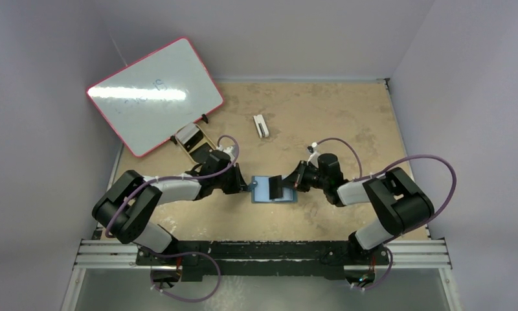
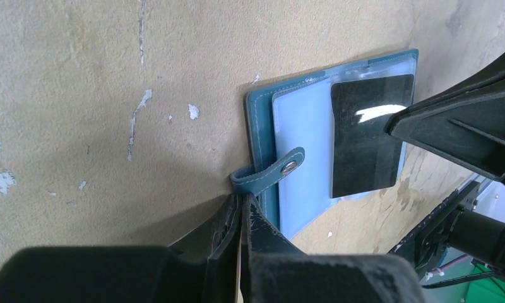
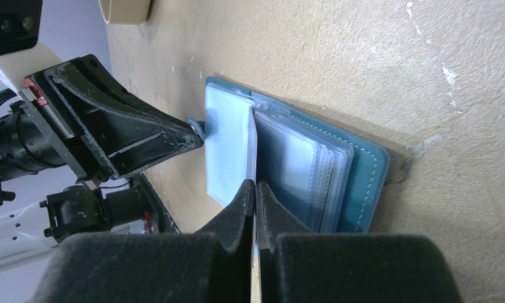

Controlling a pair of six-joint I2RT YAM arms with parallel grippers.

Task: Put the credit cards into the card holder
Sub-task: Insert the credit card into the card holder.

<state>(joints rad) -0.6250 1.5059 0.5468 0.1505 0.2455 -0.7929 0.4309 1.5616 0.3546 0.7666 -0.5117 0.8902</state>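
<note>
The teal card holder [image 1: 261, 192] lies open on the tan table between both arms, its clear sleeves [image 2: 303, 151] showing. My left gripper [image 2: 243, 199] is shut at the holder's left edge, its tips pinching the fold of the snap strap [image 2: 266, 173]. My right gripper [image 3: 255, 184] is shut on a black glossy credit card [image 2: 363, 142]. The card stands on edge over the open holder, between a lifted clear page [image 3: 228, 142] and the stack of sleeves [image 3: 303, 167]. From above, the card [image 1: 276, 186] shows dark in the holder's middle. Other credit cards are in the tan tray at the back left.
A white board with a pink rim [image 1: 156, 94] leans at the back left. A tan tray [image 1: 191, 137] stands just behind my left arm. A small white oblong block [image 1: 261, 125] lies further back near the table's middle. Walls close the table on three sides.
</note>
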